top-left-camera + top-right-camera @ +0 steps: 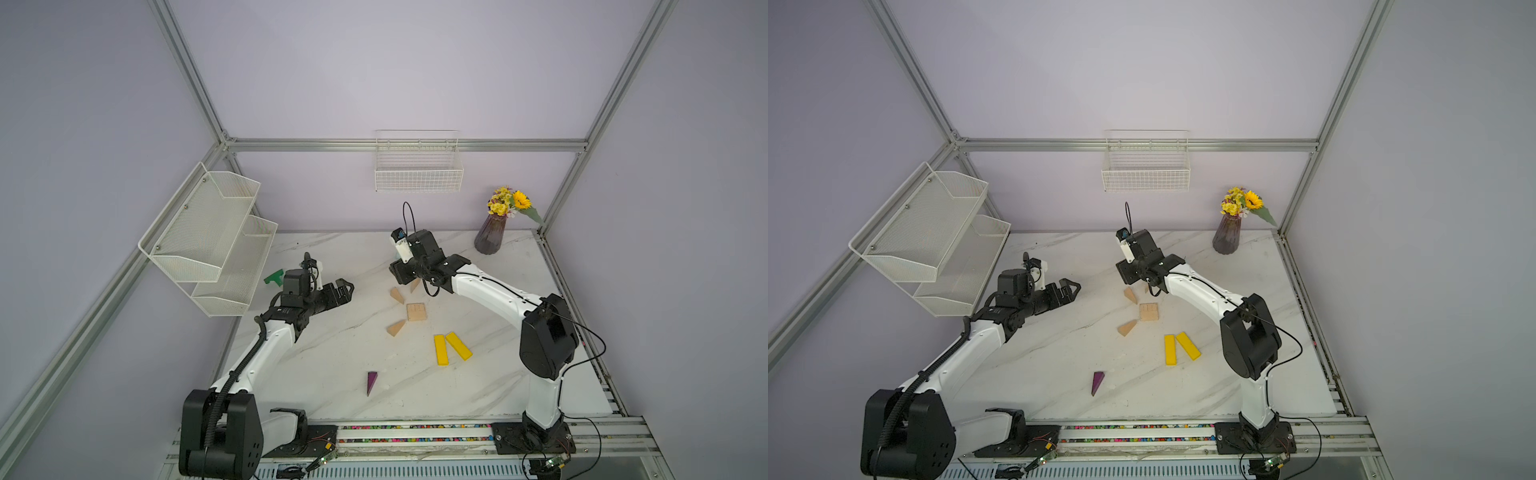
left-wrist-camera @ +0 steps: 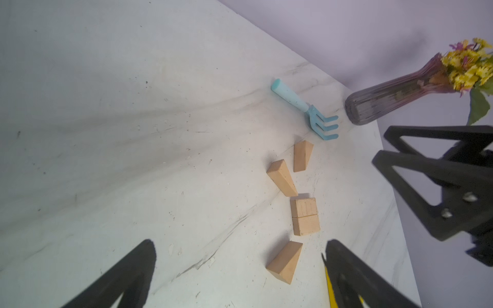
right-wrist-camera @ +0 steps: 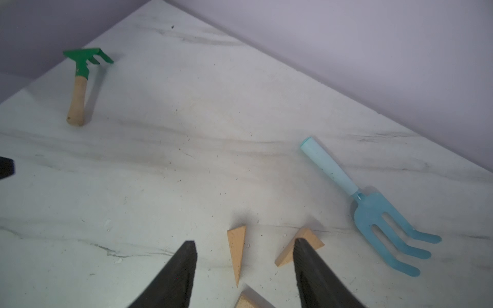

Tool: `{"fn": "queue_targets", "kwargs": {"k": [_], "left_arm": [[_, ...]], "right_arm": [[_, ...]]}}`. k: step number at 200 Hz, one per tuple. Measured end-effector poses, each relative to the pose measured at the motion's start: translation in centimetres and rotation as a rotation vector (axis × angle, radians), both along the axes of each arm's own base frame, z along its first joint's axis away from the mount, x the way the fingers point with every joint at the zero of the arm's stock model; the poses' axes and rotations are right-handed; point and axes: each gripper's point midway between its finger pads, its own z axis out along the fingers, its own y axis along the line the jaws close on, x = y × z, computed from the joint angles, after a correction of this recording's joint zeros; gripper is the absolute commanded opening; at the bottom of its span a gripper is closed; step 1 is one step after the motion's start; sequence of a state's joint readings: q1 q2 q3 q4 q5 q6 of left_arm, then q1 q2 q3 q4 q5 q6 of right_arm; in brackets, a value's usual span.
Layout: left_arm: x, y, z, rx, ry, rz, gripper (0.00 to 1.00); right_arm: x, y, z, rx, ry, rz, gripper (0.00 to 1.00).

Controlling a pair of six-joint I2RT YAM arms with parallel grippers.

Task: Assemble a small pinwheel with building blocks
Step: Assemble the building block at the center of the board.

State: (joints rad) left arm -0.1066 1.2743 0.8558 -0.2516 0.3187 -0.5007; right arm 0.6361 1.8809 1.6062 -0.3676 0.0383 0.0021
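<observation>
A white mesh shelf [image 1: 208,232] hangs on the left wall. Beside it, at the far left of the marble table [image 1: 324,374], lies a green-headed toy tool [image 3: 85,61] with a wooden handle. To the right of it the left gripper [image 1: 345,288] hovers over bare table, its jaws spread wide and holding nothing. Toward the near edge the purple wedge [image 1: 372,381] lies alone, well apart from the other pieces. The pinwheel is only partly laid out in the middle of the table. Its hub [image 1: 416,311] — two tan rectangular blocks side by side, making a square — lies flat, with three tan wedges around it. The near-left wedge [image 1: 397,328] points its narrow end at the hub, with a small gap. The far-left wedge [image 1: 397,295] has its tip just beside the far-left corner of the hub. The third wedge [image 2: 302,156] lies farther back, apart from the hub. The right gripper [image 3: 245,248] hangs above these two far wedges, its jaws apart and clamping nothing. To the near right of the hub the two yellow bars [image 1: 441,350] lie flat like a narrow V — their far ends just beside each other, both apart from the hub. Beyond the third wedge lies a light-blue toy rake [image 3: 373,210], its prongs toward a purple vase [image 1: 491,239] with yellow flowers in the far right corner.
</observation>
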Motion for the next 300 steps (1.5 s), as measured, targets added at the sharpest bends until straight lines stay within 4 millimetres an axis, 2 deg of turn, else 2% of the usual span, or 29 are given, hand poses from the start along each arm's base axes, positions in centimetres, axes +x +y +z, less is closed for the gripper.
{"fn": "queue_targets", "kwargs": {"k": [12,31,65,101,146,181,221,248,300], "left_arm": [[1.3,-1.7,0.7,0.036,-0.004,-0.053,1.00],[3.5,-4.6,1.4,0.087,-0.009,-0.132,1.00],[6.1,-9.4,0.4,0.182,0.022,-0.241,1.00],[8.3,-13.5,-1.5,0.288,0.063,-0.293,1.00],[9.8,-16.6,-2.9,0.334,0.084,-0.320,1.00],[11.0,-18.2,-4.3,0.347,0.112,-0.344,0.99],[11.2,-20.6,-6.1,0.404,0.152,-0.382,0.95],[10.7,-21.3,-6.7,0.440,0.167,-0.389,0.94],[10.9,-20.8,-7.1,0.480,0.183,-0.377,0.92]], "right_arm": [[-0.6,-1.7,1.0,0.032,0.006,-0.050,0.64],[-1.4,-5.6,1.8,0.091,0.037,-0.162,0.65],[-3.1,-12.0,0.4,0.165,0.112,-0.359,0.67],[-6.0,-14.8,-1.0,0.218,0.174,-0.453,0.68],[-7.5,-16.2,-1.2,0.271,0.196,-0.507,0.69],[-7.8,-16.4,-1.8,0.280,0.217,-0.520,0.69],[-7.9,-16.3,-2.1,0.284,0.228,-0.516,0.70],[-8.0,-16.3,-2.1,0.286,0.231,-0.513,0.70],[-8.0,-16.2,-2.2,0.295,0.235,-0.505,0.70]]}}
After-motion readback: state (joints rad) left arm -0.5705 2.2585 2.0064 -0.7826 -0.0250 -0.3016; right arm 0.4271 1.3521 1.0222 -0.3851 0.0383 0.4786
